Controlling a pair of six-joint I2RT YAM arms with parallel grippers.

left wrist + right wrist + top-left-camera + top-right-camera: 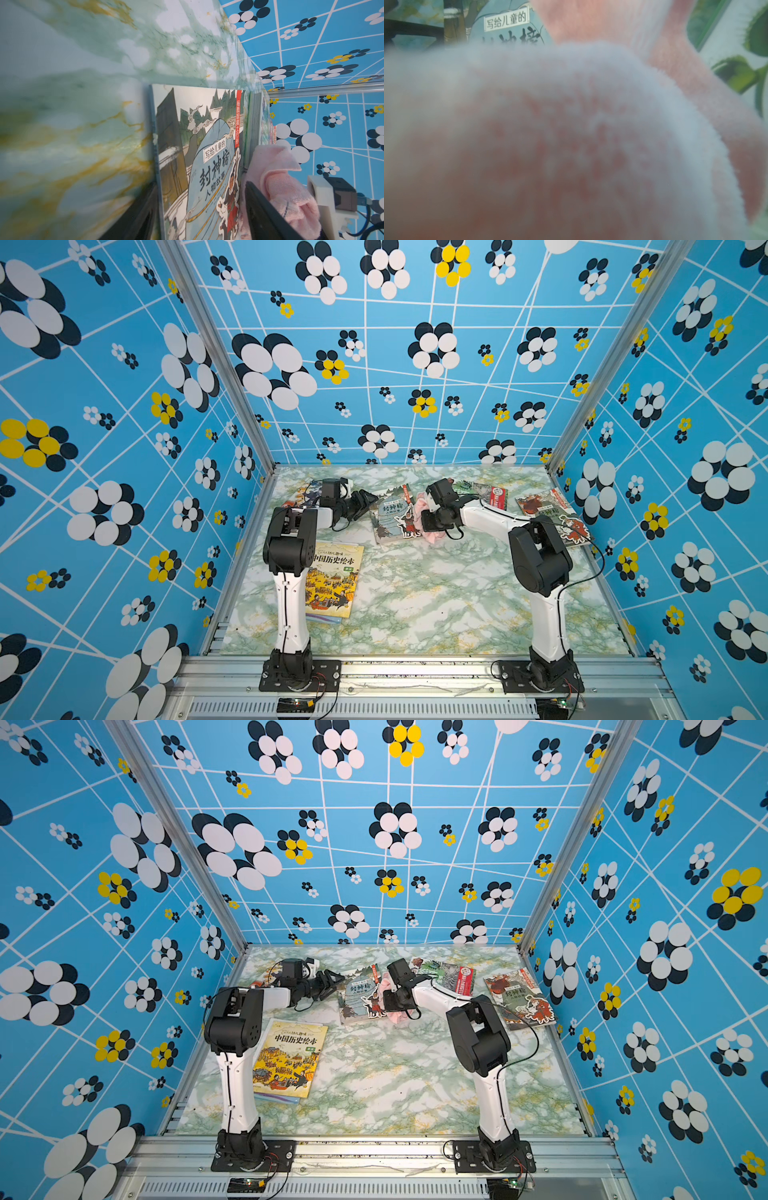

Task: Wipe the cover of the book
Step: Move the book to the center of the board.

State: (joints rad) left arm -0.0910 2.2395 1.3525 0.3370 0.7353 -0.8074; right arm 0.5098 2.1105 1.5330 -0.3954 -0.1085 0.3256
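Observation:
The book, with a blue-grey illustrated cover, lies flat at the back middle of the table. My left gripper is at its left edge. In the left wrist view the book sits between the open jaws of that gripper, and the upper finger stands clear of the cover. My right gripper is shut on a pink cloth at the book's right edge. The cloth fills the right wrist view and hides the fingers; the cover shows beyond it.
A yellow picture book lies by the left arm. Another book lies behind the right wrist, one at the far right, and one under the left wrist. Patterned blue walls close three sides.

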